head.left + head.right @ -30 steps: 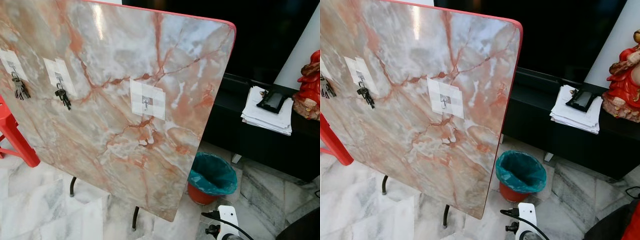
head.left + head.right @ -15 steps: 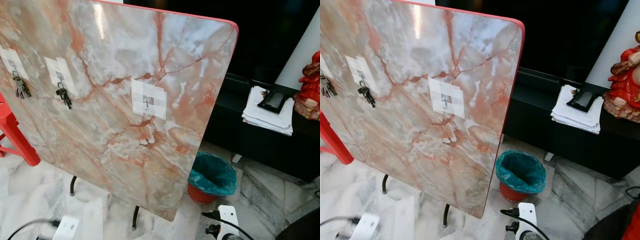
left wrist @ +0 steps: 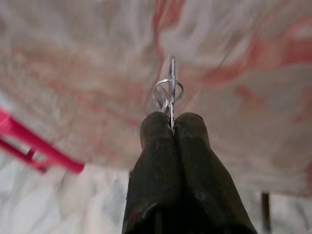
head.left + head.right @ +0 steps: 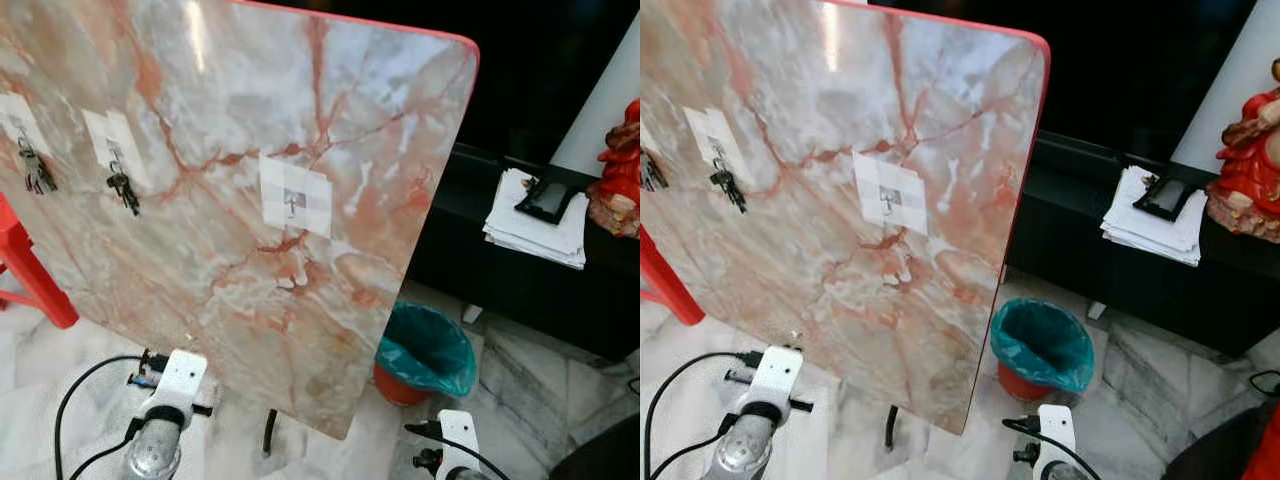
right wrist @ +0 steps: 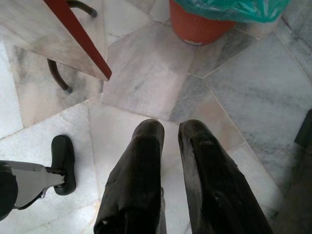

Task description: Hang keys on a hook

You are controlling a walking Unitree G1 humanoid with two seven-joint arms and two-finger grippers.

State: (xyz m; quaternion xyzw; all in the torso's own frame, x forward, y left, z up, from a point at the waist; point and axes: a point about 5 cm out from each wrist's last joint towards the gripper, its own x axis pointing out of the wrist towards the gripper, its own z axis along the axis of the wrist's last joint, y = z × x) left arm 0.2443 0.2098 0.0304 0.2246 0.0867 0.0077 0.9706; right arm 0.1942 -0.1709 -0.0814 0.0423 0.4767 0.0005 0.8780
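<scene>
Jaws of the left gripper (image 3: 171, 127) are clenched on the keys (image 3: 168, 91), newly raised before the tilted marble table (image 4: 300, 300), well below the free hook (image 4: 293, 204). Right gripper (image 5: 168, 130), slightly parted, hangs idle over the floor (image 5: 234, 92).

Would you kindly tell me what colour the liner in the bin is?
Teal green; the bin liner shows best in the right eye view.

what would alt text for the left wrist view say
The left gripper is shut on a key and its silver ring, held up before the blurred pink-veined marble board. A red stool leg and pale marble floor sit below.
</scene>
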